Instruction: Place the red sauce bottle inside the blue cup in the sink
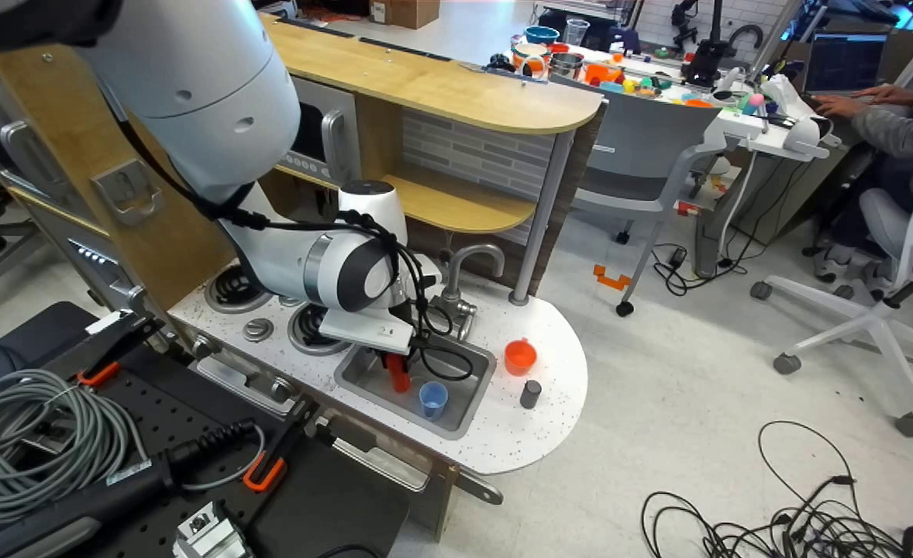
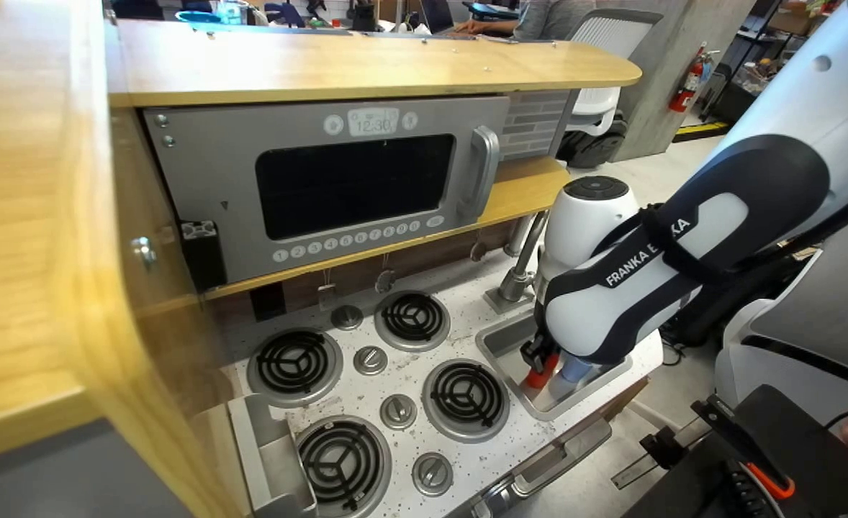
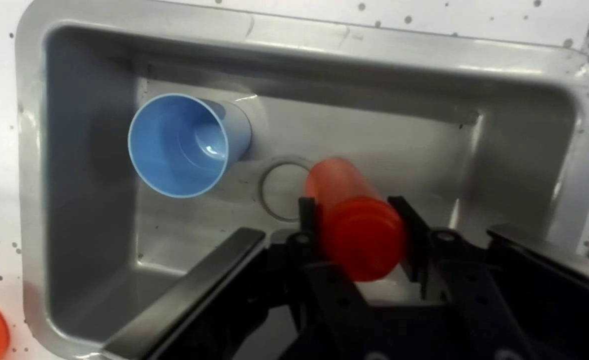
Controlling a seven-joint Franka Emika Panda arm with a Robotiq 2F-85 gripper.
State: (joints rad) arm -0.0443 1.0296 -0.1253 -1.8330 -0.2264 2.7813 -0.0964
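The tool, narrowed to the width of the red sauce bottle, clasps it on two sides within the outline of the sink. In the wrist view, the blue cup stands upright at the bottle's ten o'clock, apart from it.

White speckled round-ended counter: in an exterior view, seen from high beyond its front edge, well back, facing the back edge.
Round black coil burners: in an exterior view, looked over from close above the counter's front corner, facing the back edge.
Grey rectangular metal sink: in the wrist view, seen steeply from above, very near, picture top toward the front edge.
Burners and sink: shared by both exterior views; the sink by all three.
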